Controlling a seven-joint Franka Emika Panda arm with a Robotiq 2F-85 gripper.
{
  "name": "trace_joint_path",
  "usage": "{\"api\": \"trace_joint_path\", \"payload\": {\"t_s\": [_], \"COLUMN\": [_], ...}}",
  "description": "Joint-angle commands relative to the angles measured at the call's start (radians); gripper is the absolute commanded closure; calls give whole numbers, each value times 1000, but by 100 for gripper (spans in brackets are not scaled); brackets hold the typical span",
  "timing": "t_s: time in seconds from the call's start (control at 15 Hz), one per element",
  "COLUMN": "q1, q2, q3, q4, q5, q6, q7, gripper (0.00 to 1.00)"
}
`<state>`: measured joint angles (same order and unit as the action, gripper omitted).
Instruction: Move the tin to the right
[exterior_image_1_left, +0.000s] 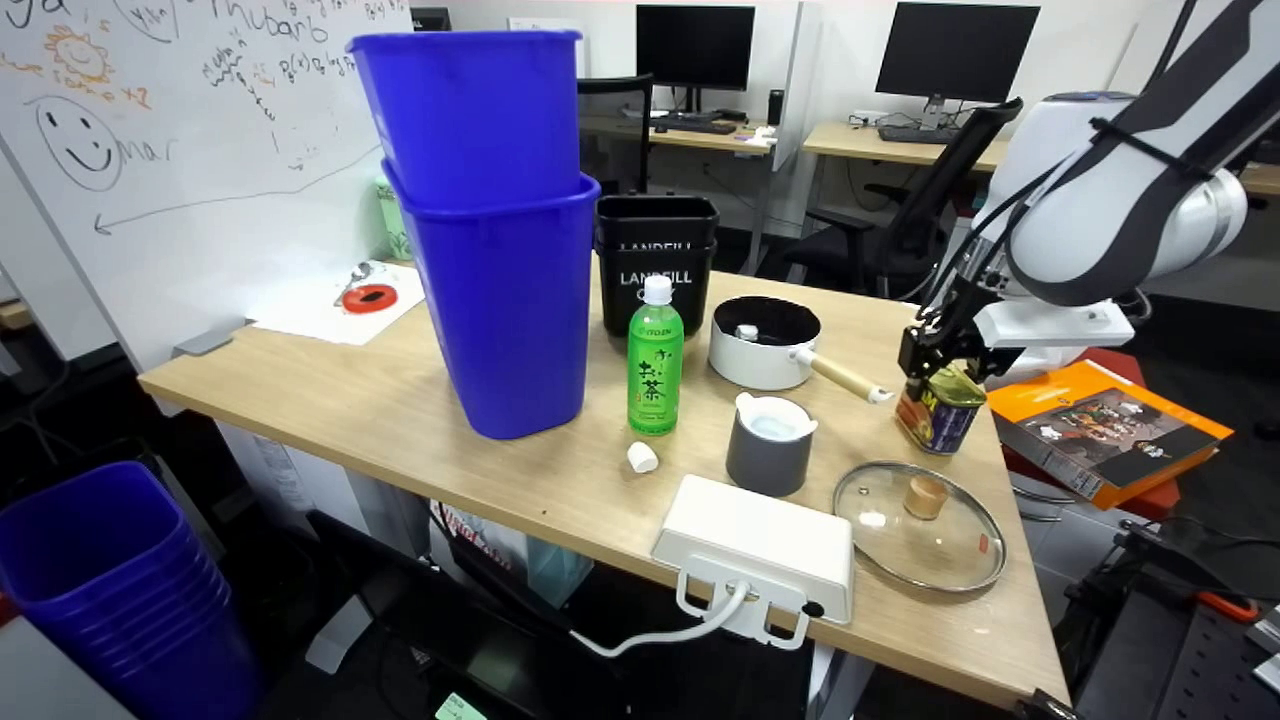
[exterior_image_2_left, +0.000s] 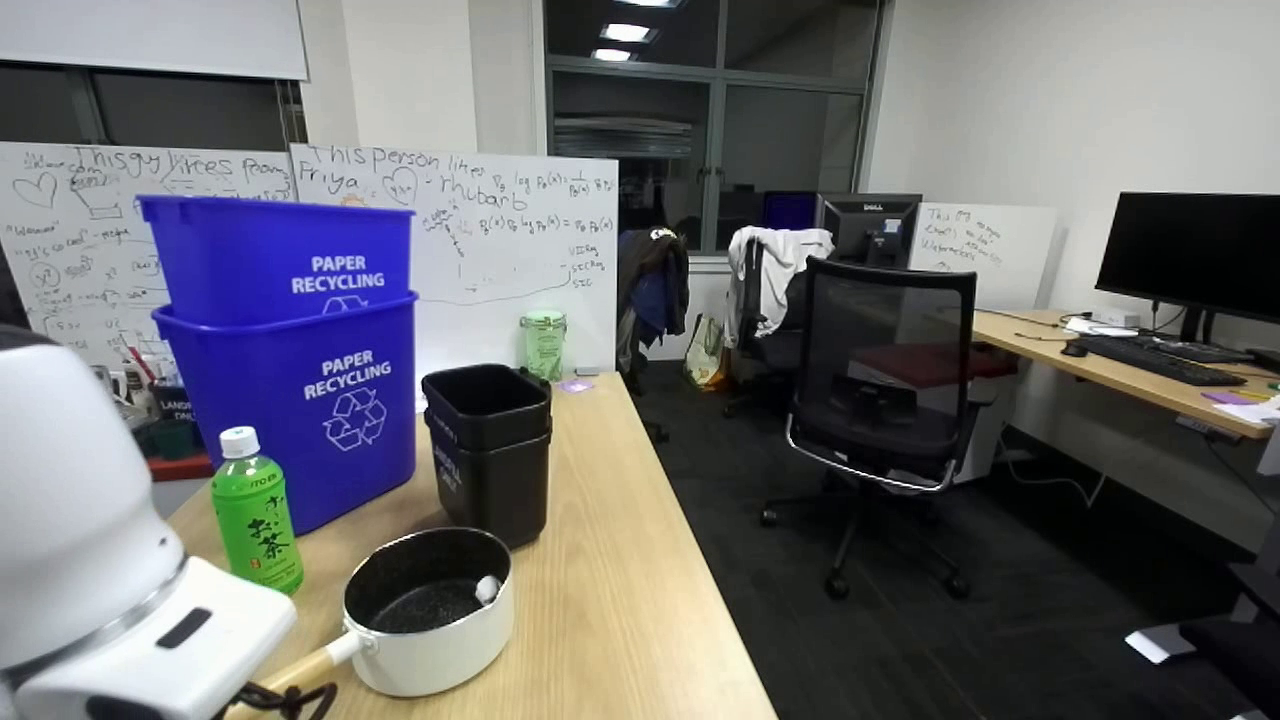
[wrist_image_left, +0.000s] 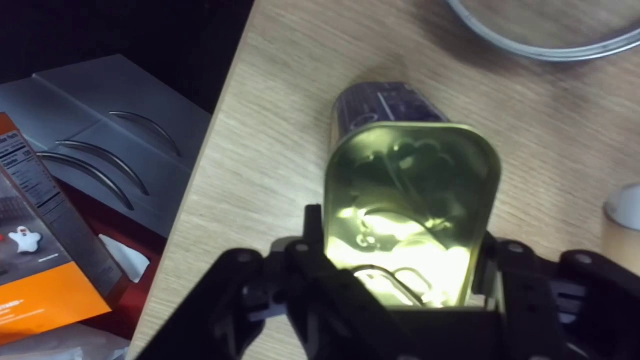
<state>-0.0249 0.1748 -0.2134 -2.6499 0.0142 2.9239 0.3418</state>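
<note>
The tool (wrist_image_left: 400, 235) pinches the rectangular tin (wrist_image_left: 410, 195) by opposite sides, presumably to keep it steady for the lift off the table (wrist_image_left: 270, 125).

Rounded-rectangular metal tin (wrist_image_left: 410, 195): dark purple-blue label, shiny yellow-green lid.
Upright, lid up and in place, pull ring toward one end; close to the edge of the pale wooden surface (wrist_image_left: 280, 100); whether the base touches it, cannot tell.

We are catching glare on the tin (wrist_image_left: 412, 200) by an edge of the tabletop (wrist_image_left: 240, 190), soft shadow under the glass lid (wrist_image_left: 550, 53) near a corner, gripper (wrist_image_left: 401, 232) dark, blurred.
</note>
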Motion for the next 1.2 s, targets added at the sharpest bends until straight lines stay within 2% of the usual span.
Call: {"api": "trace_joint_path", "payload": {"t_s": [0.0, 0.2, 0.47, 0.6, 0.8, 0.87, 1.13], "q1": [-105, -128, -164, -193, -215, -207, -210], "q2": [-86, -127, -128, -118, -109, -116, -114], "q3": [136, 146, 77, 47, 10, 17, 11], "q4": [16, 72, 109, 126, 157, 123, 139], "q5": [225, 368, 454, 490, 412, 435, 423], "q6": [-112, -228, -334, -397, -464, -410, -431], "q7": [-242, -475, -725, -772, -723, -738, -733], "gripper": [63, 63, 63, 63, 63, 38, 38]}}
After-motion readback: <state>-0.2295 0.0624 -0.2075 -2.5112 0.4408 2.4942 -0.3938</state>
